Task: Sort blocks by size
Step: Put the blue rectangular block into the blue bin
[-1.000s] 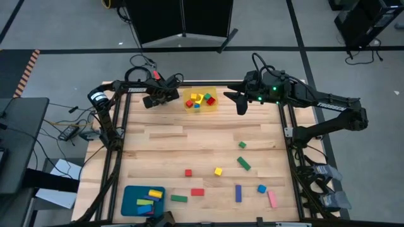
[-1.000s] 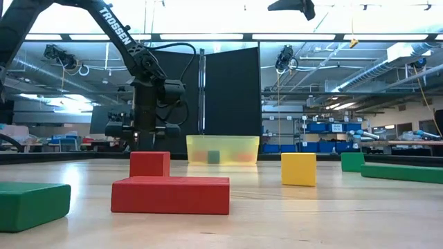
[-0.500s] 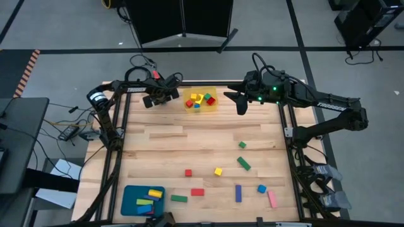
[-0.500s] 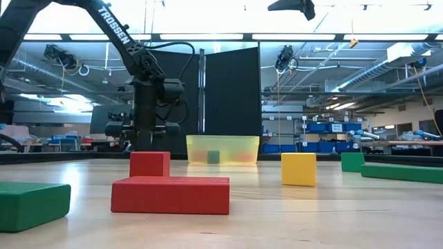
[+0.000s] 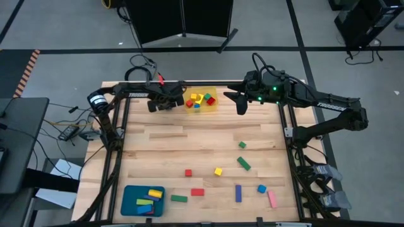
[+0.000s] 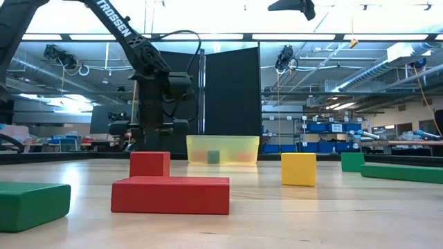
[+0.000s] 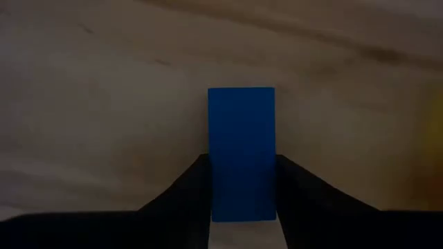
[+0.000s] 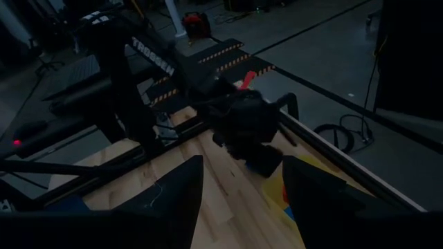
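The table (image 5: 158,135) carries loose blocks (image 5: 238,192) along its near half. At the far edge sits the yellow tray (image 5: 212,104) (several small cubes inside). Just beside it the left gripper (image 5: 165,103) clamps a blue block (image 7: 241,152). The right gripper (image 5: 240,104) hangs with fingers spread, holding nothing.

Left end effector (image 5: 165,104) clamped, right (image 5: 240,107) agape

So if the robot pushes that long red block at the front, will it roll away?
Probably not. The red block lies flat on the table, with square edges, so it should slide. It looks like stiff painted wood, unlikely to bend or tip.
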You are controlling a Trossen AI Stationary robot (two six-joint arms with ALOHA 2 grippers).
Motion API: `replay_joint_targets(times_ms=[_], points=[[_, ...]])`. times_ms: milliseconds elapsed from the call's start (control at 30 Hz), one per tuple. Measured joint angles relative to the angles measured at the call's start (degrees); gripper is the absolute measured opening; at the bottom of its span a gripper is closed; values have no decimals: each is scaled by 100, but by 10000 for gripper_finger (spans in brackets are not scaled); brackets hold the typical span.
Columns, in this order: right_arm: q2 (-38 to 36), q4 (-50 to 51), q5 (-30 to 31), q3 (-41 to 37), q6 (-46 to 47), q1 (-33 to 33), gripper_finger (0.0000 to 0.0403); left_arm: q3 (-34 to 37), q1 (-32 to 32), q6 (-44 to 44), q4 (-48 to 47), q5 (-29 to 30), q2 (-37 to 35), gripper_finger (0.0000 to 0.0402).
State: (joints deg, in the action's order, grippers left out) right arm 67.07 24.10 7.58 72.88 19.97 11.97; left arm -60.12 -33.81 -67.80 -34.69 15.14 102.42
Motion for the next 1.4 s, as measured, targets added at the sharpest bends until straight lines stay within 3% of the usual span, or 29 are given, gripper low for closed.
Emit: replay_joint_targets(times_ms=[267, 567, 967, 1167, 1400], points=[[0, 0, 28, 0, 2, 0, 209, 0, 446, 8, -45, 123, -94, 128], [2, 0, 28, 0, 67, 0, 209, 0, 502, 279, -328, 422, -570, 128], [465, 420, -34, 6, 107, 28, 209, -2, 849, 1539, -451, 292, -2699, 128], [1088, 381, -476, 4, 115, 26, 209, -9, 1662, 2215, -449, -360, -3797, 128], [1651, 242, -883, 4, 429, 245, 209, -13, 3243, 2413, -480, -1312, -4330, 128]])
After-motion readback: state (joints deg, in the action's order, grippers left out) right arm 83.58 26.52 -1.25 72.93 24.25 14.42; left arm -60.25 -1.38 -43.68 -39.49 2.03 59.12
